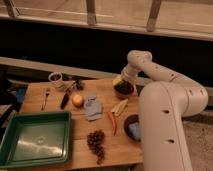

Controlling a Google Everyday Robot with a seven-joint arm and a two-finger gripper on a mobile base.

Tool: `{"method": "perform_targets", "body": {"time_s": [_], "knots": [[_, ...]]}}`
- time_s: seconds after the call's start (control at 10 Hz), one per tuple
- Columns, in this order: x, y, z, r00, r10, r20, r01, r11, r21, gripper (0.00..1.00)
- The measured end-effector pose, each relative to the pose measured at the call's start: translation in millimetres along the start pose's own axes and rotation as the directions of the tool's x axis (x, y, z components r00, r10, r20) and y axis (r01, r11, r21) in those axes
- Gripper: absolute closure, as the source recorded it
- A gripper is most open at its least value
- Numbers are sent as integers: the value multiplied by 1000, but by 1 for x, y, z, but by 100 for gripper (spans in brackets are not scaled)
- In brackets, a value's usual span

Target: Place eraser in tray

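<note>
Staged robot test area, wooden table (80, 131) with grapes (96, 142), tray (35, 116), railing (90, 13) behind, gripper (121, 80) at far bowl (125, 91)

dim warm light, black band behind table (107, 146), claw (120, 81) seemingly shadowed above far bowl (124, 90)

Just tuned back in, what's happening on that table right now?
The robot's one arm reaches over the far right of the wooden table, with the gripper low over a dark bowl. The small dark block that looks like the eraser lies well to the left, near the white cup, with nothing touching it. The green tray at the front left does not hold it yet.
</note>
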Motion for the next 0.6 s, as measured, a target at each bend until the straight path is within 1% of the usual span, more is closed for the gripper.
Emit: {"method": "perform_targets", "body": {"time_s": [0.3, 0.6], "knots": [[-1, 8, -7, 1000, -14, 22, 14, 1000, -5, 20], [-8, 21, -17, 998, -39, 48, 40, 999, -10, 20]]}}
